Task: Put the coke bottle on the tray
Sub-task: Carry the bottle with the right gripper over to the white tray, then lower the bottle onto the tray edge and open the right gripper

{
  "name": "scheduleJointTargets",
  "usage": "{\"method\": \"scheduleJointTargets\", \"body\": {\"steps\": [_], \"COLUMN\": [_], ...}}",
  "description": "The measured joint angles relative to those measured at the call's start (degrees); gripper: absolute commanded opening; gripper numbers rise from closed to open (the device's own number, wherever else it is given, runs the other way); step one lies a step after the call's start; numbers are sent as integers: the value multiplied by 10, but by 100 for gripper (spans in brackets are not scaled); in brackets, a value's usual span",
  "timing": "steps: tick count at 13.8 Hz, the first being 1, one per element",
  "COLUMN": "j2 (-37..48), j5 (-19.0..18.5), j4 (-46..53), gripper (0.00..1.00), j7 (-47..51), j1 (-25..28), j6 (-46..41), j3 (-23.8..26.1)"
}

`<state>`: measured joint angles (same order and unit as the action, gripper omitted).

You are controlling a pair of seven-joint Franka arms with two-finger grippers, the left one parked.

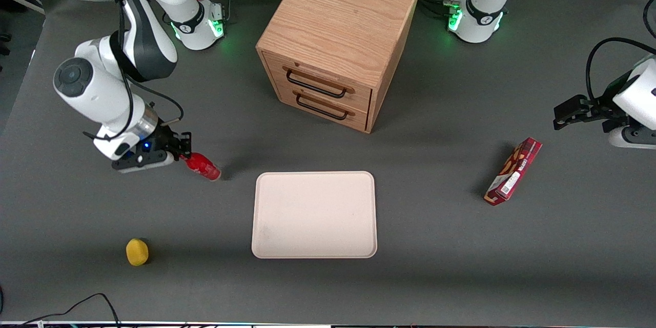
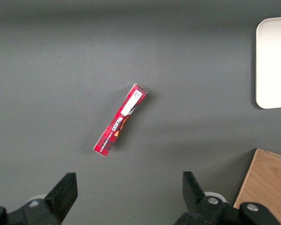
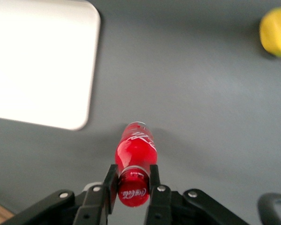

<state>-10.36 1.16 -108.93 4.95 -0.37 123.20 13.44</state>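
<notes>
The coke bottle (image 1: 203,167) is a small red bottle with white lettering, held with its base down. My right gripper (image 1: 180,155) is shut on its capped neck; in the right wrist view the fingers (image 3: 153,180) press both sides of the red cap (image 3: 132,188). The bottle's base hangs clear of the grey table. The pale cream-pink tray (image 1: 314,213) lies flat beside the bottle, toward the table's middle, and also shows in the right wrist view (image 3: 37,61). Nothing lies on it.
A wooden drawer cabinet (image 1: 338,41) stands farther from the front camera than the tray. A yellow round object (image 1: 137,251) lies nearer the camera than the gripper. A long red snack box (image 1: 513,170) lies toward the parked arm's end.
</notes>
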Motion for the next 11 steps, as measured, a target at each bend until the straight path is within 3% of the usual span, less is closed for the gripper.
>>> {"method": "scheduleJointTargets", "body": {"steps": [3,8,11], "j2": [-120,-273,-322], "j5": [-30,-56,-57], "j4": [186,350,410], "gripper": [0,0,0], "j7": [51,116,130], "j1": [40,105,176], "j6": [-69,-77,-74], "j3": [0,-8,-78]}}
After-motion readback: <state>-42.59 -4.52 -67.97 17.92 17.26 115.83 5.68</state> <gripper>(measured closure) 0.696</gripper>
